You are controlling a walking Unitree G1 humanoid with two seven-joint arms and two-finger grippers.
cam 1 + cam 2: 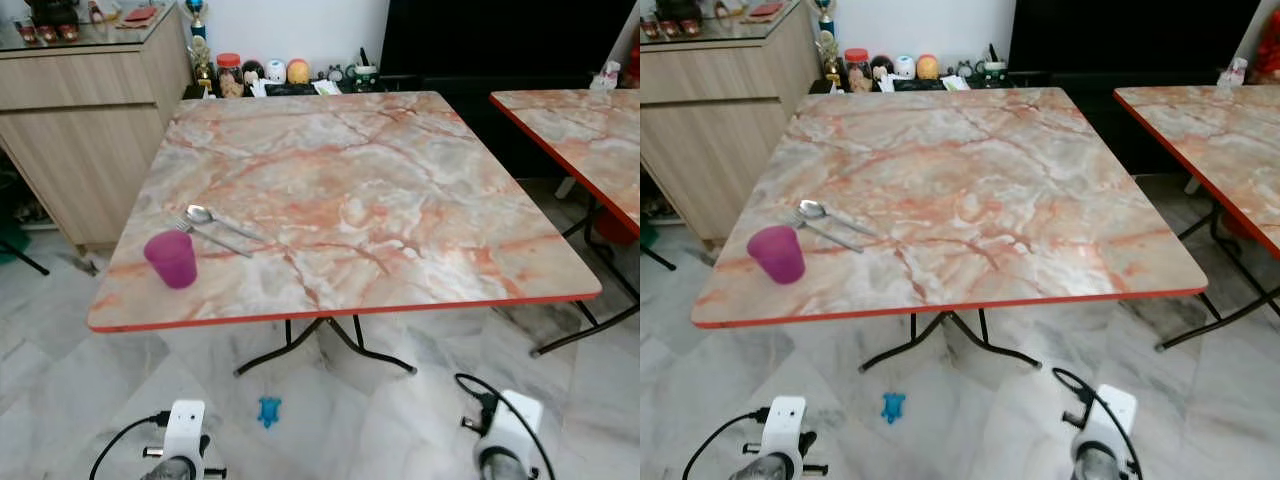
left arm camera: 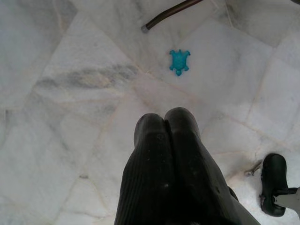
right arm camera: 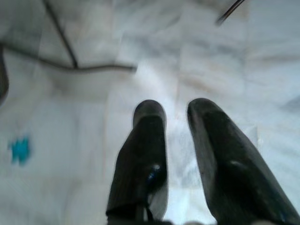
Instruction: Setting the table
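Near the front left corner of the tabletop (image 1: 400,200): a spoon (image 1: 222,224) and a fork (image 1: 210,236), lying side by side, just touching or nearly so. Long axes roughly parallel, running diagonally, bowl and tines toward the far left, handles toward the near right and the middle of the tabletop. Both of shiny metal, thin, pale against the marble pattern; fork tines small and hard to make out. Just in front of the fork tines, closer to the front edge, a purple cup (image 1: 172,258), upright, mouth open upward, translucent plastic by the look of it, apart from the cutlery by a narrow gap.

Tabletop itself square, orange-and-grey marble print with a red edge, on black folding legs. To the right, a second table (image 1: 590,130) of the same pattern, cut off by the picture's edge. Behind, to the left, a wooden cabinet (image 1: 90,110); along the far wall a row of small ornaments and jars (image 1: 275,72), too small to tell apart.

Below the front edge, on the pale marble floor (image 1: 100,400), a small blue turtle toy (image 1: 269,411), also plain in the left wrist view (image 2: 179,61).

Left gripper (image 2: 164,123) well above the floor, fingers pressed together, holding nothing. Right gripper (image 3: 176,112) likewise well above the floor, fingers apart with a clear gap, holding nothing; that view blurred, the blue toy a mere smear. Both wrists cut off at the bottom of the head views.
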